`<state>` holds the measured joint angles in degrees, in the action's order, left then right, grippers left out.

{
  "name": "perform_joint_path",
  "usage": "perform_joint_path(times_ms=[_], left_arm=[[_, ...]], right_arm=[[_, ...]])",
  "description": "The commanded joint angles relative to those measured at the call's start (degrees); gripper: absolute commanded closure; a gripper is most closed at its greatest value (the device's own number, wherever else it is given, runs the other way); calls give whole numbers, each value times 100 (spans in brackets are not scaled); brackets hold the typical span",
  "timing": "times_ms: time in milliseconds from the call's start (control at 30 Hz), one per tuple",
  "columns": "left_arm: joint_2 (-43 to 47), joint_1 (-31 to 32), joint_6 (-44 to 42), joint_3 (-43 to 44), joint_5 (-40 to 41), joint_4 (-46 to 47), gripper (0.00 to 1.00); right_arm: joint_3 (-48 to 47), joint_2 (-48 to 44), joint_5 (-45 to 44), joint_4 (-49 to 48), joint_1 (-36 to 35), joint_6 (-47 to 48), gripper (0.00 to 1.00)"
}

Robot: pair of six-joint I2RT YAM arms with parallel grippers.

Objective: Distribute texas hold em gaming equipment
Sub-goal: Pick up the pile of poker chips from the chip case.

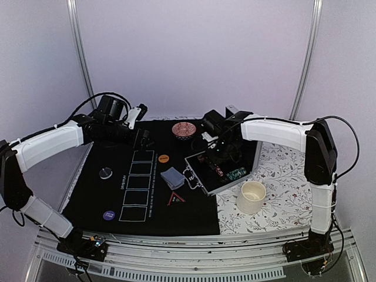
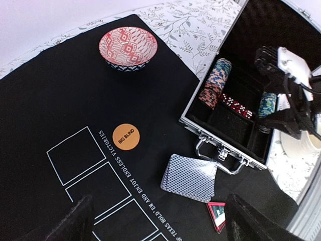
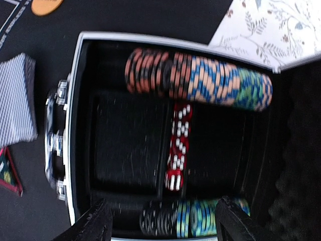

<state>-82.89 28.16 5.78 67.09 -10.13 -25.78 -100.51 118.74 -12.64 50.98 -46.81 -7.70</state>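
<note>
A grey-blue card deck [image 1: 172, 177] lies on the black mat [image 1: 94, 188], with a red triangle marker [image 1: 175, 198] just in front of it. An orange disc [image 1: 164, 158], a light grey disc [image 1: 106, 172] and a purple disc [image 1: 108, 215] also lie on the mat. The open metal case [image 1: 202, 176] holds striped chips [image 3: 200, 80] in two rows and red dice [image 3: 178, 145]. My right gripper [image 3: 160, 223] is open above the near chip row [image 3: 195, 218]. My left gripper [image 2: 160, 228] is open and empty, high above the mat; below it lie the deck [image 2: 189, 177], the triangle [image 2: 217, 215] and the orange disc [image 2: 125, 136].
A red patterned bowl [image 1: 184, 130] stands at the mat's far edge. A white cup [image 1: 252, 195] stands on the floral cloth [image 1: 288, 182], right of the case. The case lid [image 1: 254, 155] stands open on the case's right side. White card outlines [image 1: 138, 185] run down the mat.
</note>
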Motion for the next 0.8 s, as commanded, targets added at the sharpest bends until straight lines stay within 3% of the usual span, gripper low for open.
perform_joint_path(times_ms=[0,167,600,767], left_arm=[[-2,-65,-68,-90,-109,73,9],[-6,-65,-75,-99,-143,71,8],[-80,-65,-108,-120,-68,48,8],[-93,-65,-103,-108,-131,46,8]], right_arm=[[496,-525,328,683,-7,59,27],[753,-560,816,582,-9,185,43],[42,77,455,408,-4,322,43],[417,-78,626,498,-26,167,46]])
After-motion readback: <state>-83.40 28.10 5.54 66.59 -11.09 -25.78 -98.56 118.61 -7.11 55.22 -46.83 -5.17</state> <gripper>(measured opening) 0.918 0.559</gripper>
